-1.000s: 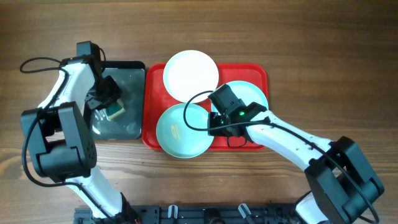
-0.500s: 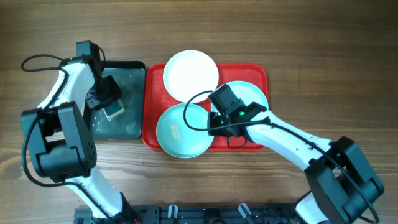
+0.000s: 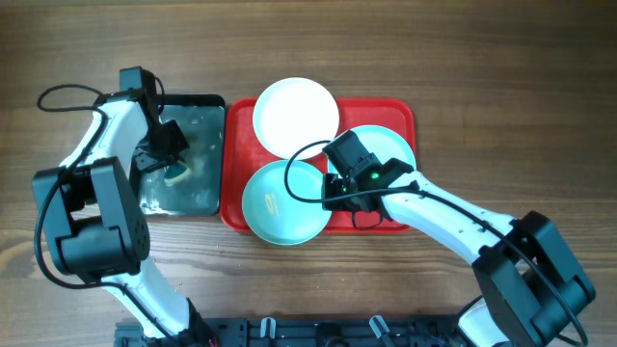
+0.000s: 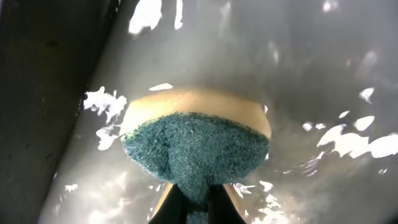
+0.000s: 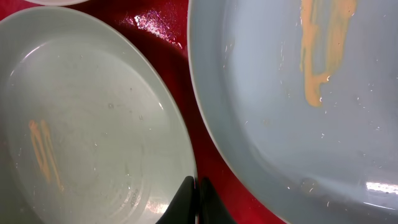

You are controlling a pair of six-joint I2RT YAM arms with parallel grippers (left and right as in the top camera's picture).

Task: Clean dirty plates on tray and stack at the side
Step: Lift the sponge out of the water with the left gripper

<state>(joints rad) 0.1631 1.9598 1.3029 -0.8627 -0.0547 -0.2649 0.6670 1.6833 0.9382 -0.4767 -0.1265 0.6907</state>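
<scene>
Three plates on the red tray (image 3: 237, 145), none stacked at the side yet.

Nearest you: turquoise plate (image 3: 280, 200) at the tray's near-left, orange smear (image 5: 43, 152) on it.

Right gripper (image 5: 194, 196) is shut and holds that plate. Its tips pinch that plate's right rim, at the red gap before the second turquoise plate (image 3: 390, 146). That plate sits right and a bit farther, and it's smeared too.

Left of the red tray is the wet black tray (image 3: 198, 188). Left gripper (image 3: 164, 159) is down in it, clamped on the sponge (image 4: 196, 146), green scrub face bulging out past the jaws.

Farthest: white plate (image 3: 294, 114), far-left on the red tray. Looks clean from overhead. It touches or overlaps the turquoise ones, can't tell which.

What matters for your next move: dirty plates lie right of the sponge, across both tray rims. The near turquoise one is closest to the left arm, so I'd guess it goes first, with the right arm holding its rim.
</scene>
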